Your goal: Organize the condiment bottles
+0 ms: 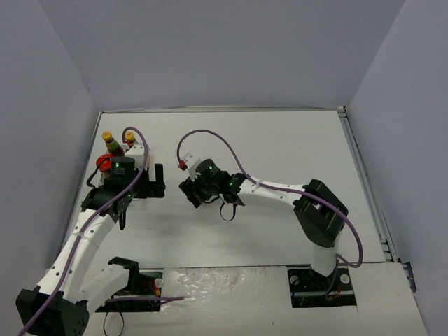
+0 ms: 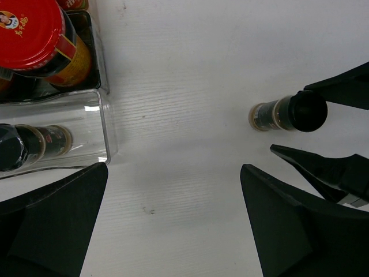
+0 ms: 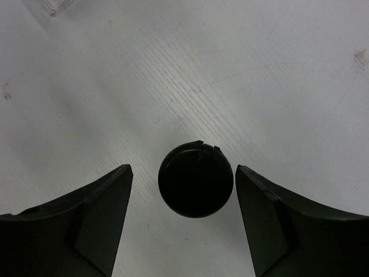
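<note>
In the right wrist view a black-capped spice jar (image 3: 196,180) stands upright on the table between my right gripper's (image 3: 181,176) open fingers, with a gap on each side. The left wrist view shows the same jar (image 2: 286,112) with those fingers (image 2: 323,167) around it. My left gripper (image 2: 173,225) is open and empty, hovering just right of the clear rack (image 2: 105,130). The rack holds a red-lidded jar (image 2: 31,29) and another black-capped spice jar (image 2: 26,147). In the top view two yellow-capped sauce bottles (image 1: 107,137) (image 1: 130,134) stand at the rack's far end.
The rack sits at the table's left edge, close to the left wall. Both grippers (image 1: 147,185) (image 1: 194,190) are near each other left of centre. A purple cable (image 1: 210,136) loops above the right arm. White table (image 1: 294,154) lies to the right.
</note>
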